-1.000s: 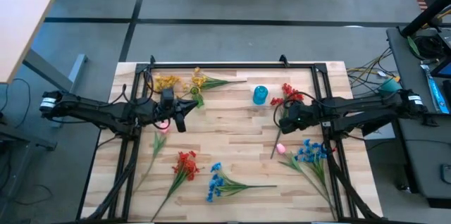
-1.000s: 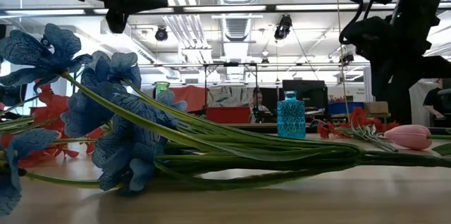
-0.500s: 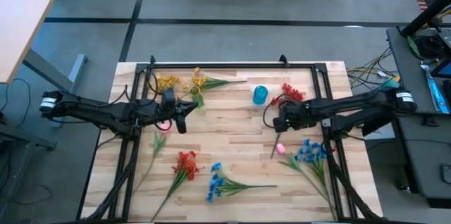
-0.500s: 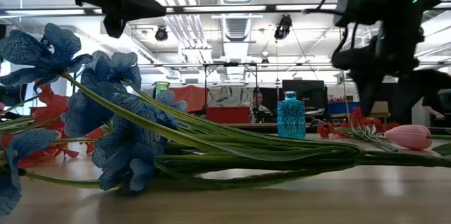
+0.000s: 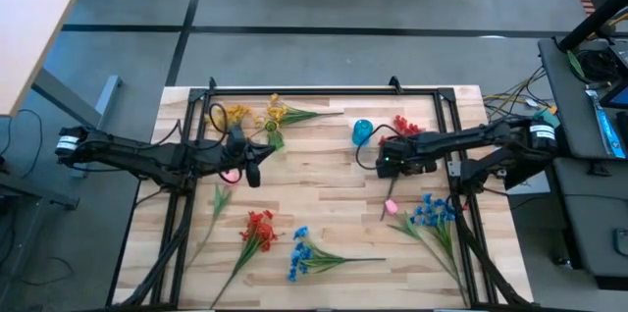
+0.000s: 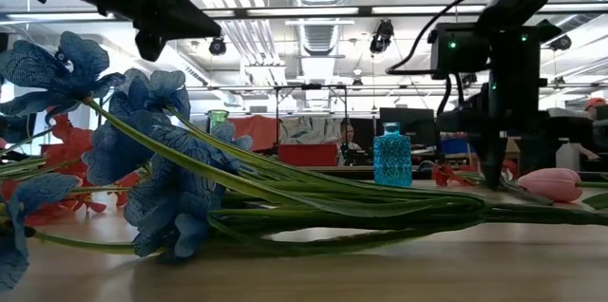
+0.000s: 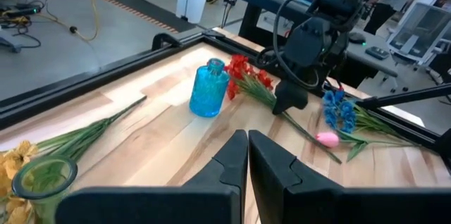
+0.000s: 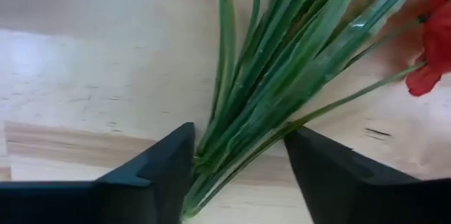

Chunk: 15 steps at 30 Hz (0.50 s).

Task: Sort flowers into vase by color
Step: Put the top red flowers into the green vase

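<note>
The red spray [image 5: 405, 128] lies near the table's far right, with its green stems [image 8: 262, 97] running toward my right gripper [image 5: 385, 165]. That gripper points down, open, with one finger on each side of the stem bundle, low to the table [image 6: 494, 180]. The blue vase [image 5: 362, 132] stands just to the left of it. My left gripper [image 5: 251, 167] hovers shut at left centre [image 7: 248, 146], holding nothing. Yellow sprays [image 5: 275, 113] and a green glass vase [image 7: 42, 178] sit at the far left. A pink bud [image 5: 392, 206] lies on the table near my right gripper. My right gripper comes at the red spray's stems [image 8: 232, 146] from above, below the flowers, fingers across the bundle. The stems lie flat on the table between the open fingers [image 8: 165, 160]. I cannot tell whether a finger touches them.
A blue spray [image 5: 432, 216] lies at the near right. Another red spray [image 5: 258, 229] and a blue one [image 5: 299, 250] lie at the near middle. A second pink bud [image 5: 227, 172] shows beside my left gripper. A black frame [image 5: 294, 89] runs along the table's far edge and sides.
My right gripper has moved down to the red spray's stems, ending low over the table with the stems between its fingers. The flowers lie where they were.
</note>
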Each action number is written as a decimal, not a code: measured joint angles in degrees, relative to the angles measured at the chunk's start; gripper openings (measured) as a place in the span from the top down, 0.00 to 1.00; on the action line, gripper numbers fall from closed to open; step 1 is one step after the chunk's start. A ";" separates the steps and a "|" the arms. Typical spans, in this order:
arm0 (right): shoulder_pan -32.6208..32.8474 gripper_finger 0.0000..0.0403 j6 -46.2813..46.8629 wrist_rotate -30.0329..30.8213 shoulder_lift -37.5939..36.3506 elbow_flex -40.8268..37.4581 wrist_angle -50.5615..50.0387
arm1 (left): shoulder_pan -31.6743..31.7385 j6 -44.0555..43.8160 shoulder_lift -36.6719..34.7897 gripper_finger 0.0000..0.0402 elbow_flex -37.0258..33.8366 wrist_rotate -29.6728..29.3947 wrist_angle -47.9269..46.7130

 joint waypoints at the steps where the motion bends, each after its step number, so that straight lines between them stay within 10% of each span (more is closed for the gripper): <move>1: -0.02 0.54 0.02 0.02 0.21 0.00 -0.06 | 0.00 -0.02 0.13 1.00 0.00 0.00 0.00; 9: 0.00 0.93 -0.28 -0.02 -1.80 -0.05 1.12 | 0.00 -0.77 1.10 1.00 0.00 0.00 0.01; 15: 0.02 0.94 1.40 1.64 -4.18 -0.33 0.66 | 0.00 -1.63 1.24 1.00 0.00 0.00 0.02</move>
